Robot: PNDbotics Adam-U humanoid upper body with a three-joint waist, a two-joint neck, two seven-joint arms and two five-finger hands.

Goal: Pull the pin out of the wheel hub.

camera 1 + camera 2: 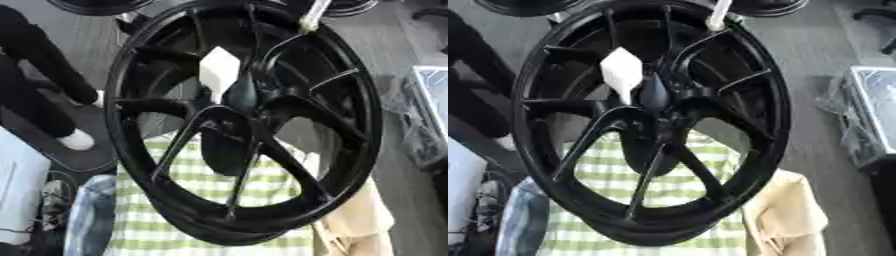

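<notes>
A large black spoked wheel (350, 100) stands tilted and fills most of both views. At its centre is the dark hub (242, 97). A white pin with a cube-shaped head (219, 70) sticks out of the hub toward the upper left, its narrow end at the hub. A white stick-like piece (312, 17) touches the rim at the top. Behind the spokes below the hub is a dark oval shape (223, 150) that I cannot make out. Neither hand shows clearly in either view.
A green-and-white checked cloth (201, 220) lies under the wheel, with a beige cloth (367, 220) to its right and blue fabric (87, 220) to its left. A clear plastic box (429, 115) stands at the right edge. More black wheels (522, 6) lie at the top.
</notes>
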